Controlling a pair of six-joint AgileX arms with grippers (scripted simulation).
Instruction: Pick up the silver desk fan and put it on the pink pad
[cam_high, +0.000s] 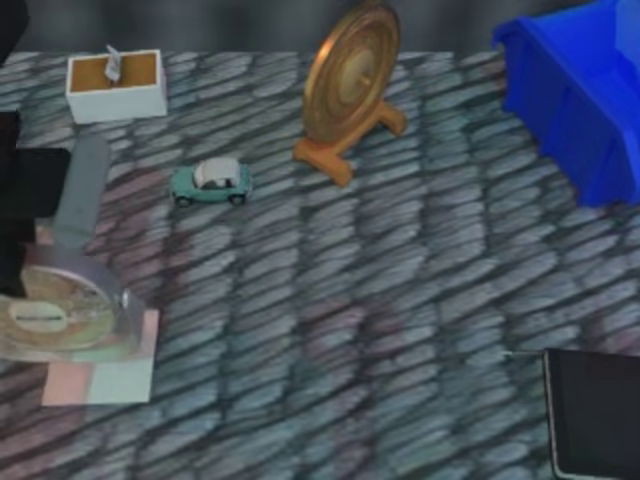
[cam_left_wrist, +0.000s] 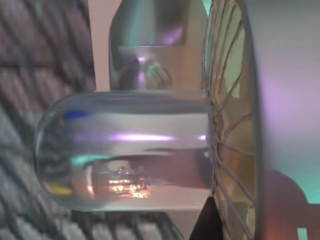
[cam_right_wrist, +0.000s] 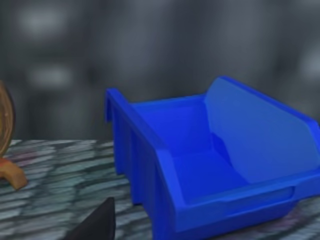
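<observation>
Worktop: grey woven-pattern worktop (cam_high: 400, 300), seen from above, carries all the objects.
Silver desk fan: the silver desk fan (cam_high: 60, 315) is held up by the left arm at the left edge, over the pink pad (cam_high: 105, 380), which shows beneath it toward the front-left corner.
Left arm: dark, at the left edge beside the fan; its wrist view is filled by the fan's shiny housing and grille; its jaws hold the fan.
Right arm: out of the top view, parked near the blue bin (cam_high: 580, 95) at the back-right corner.
Bystanders: copper-gold fan (cam_high: 350, 75) at the back; toy car (cam_high: 211, 182); white box (cam_high: 115, 85); black tablet (cam_high: 595, 415) at the front-right corner.
Progress: the fan is still held over the pad; placing, release and retreat are left.
</observation>
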